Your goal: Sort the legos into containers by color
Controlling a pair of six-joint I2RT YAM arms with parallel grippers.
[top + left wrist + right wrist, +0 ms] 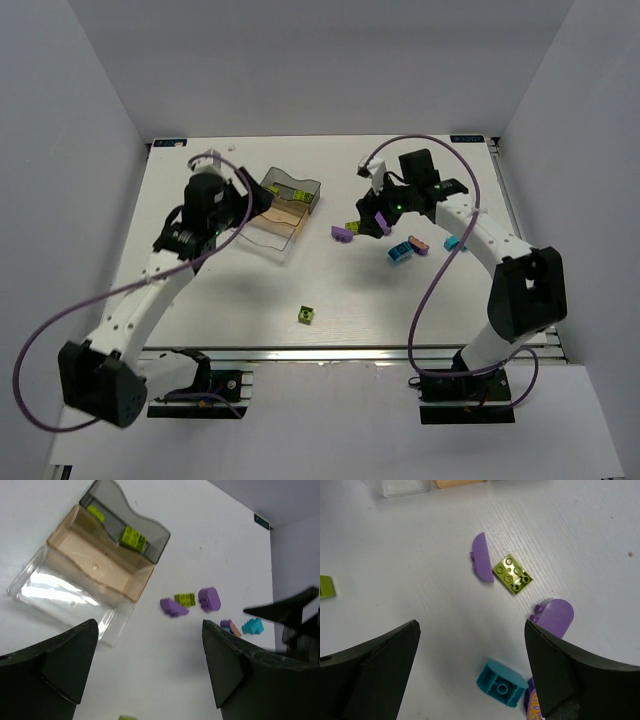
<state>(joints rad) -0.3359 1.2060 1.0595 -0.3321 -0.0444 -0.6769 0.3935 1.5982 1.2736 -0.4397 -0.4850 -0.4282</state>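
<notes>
Three adjoining trays lie at the back left: smoky grey (300, 188) (150, 540), orange-tinted (282, 214) (95, 567) and clear (60, 592). The grey tray holds two lime bricks (132, 537). My left gripper (245, 195) (150, 665) is open and empty beside the trays. My right gripper (375, 220) (470, 670) is open and empty above a cluster of bricks. That cluster holds a purple half-round (481, 557), a lime brick (513, 574), a second purple one (556, 615) and a cyan brick (502, 684) (400, 252). A lone lime brick (307, 315) lies near the front.
Another cyan brick (455, 243) and a purple-and-orange piece (420, 245) lie right of the cluster. Grey walls enclose the white table (200, 300) on three sides. Purple cables loop from both arms.
</notes>
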